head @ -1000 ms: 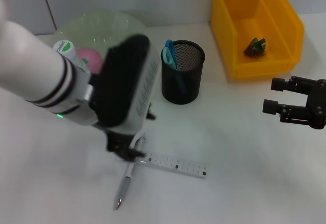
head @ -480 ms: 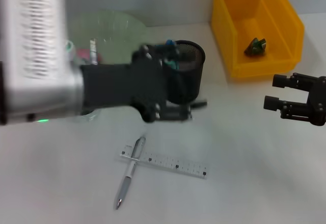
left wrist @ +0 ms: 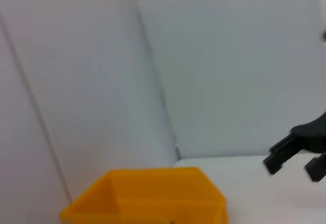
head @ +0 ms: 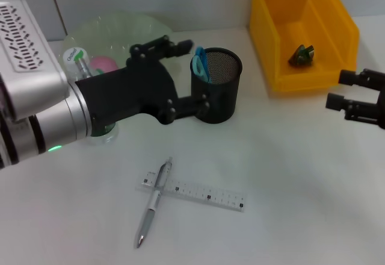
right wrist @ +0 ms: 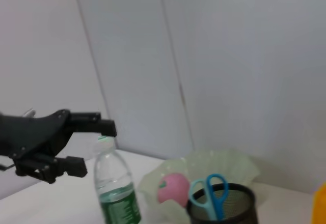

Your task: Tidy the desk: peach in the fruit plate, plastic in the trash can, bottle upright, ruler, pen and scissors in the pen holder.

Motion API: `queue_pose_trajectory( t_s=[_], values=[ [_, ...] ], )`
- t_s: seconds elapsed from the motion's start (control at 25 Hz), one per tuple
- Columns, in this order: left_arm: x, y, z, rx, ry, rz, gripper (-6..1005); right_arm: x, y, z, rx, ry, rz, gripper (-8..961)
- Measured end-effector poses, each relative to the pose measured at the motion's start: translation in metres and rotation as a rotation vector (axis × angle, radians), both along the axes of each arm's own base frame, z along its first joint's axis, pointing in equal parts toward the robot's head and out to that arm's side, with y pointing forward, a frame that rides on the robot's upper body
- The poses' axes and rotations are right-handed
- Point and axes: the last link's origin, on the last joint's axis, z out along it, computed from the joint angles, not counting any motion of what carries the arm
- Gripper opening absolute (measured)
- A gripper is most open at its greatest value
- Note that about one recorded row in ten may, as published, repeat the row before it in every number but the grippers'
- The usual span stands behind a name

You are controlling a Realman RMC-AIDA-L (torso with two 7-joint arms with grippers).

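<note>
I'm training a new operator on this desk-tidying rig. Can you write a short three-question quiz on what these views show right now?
1. True or false: the pen lies across one end of the ruler on the table.
2. What is already standing in the pen holder? A) the scissors B) the ruler C) the pen
3. In a few words: where is the peach, and how does the bottle stand?

Key
1. True.
2. A, the blue-handled scissors.
3. The peach is in the fruit plate; the bottle stands upright beside it. The left hand is open beside the holder, the right hand open near the trash can.
</note>
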Motion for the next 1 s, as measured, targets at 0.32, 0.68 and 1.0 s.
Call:
queue_pose_trajectory(
  t_s=[0.32,0.68,1.0],
  values=[
    [0.0,-0.013,-0.006,-0.134,0.087,0.013,798,0.014,-0.009,0.022,0.025,0.021,-0.07,727],
    [-0.01,-0.012,0.016,-0.272,0.136,-0.038,797,0.012,-0.029,0.042,-0.02,0.096,-0.058,725],
    [-0.022,0.0,0.023,-0.371,0.263,-0.055,797,0.005,-0.022,0.039,-0.06,0.11,-0.054,723]
  ],
)
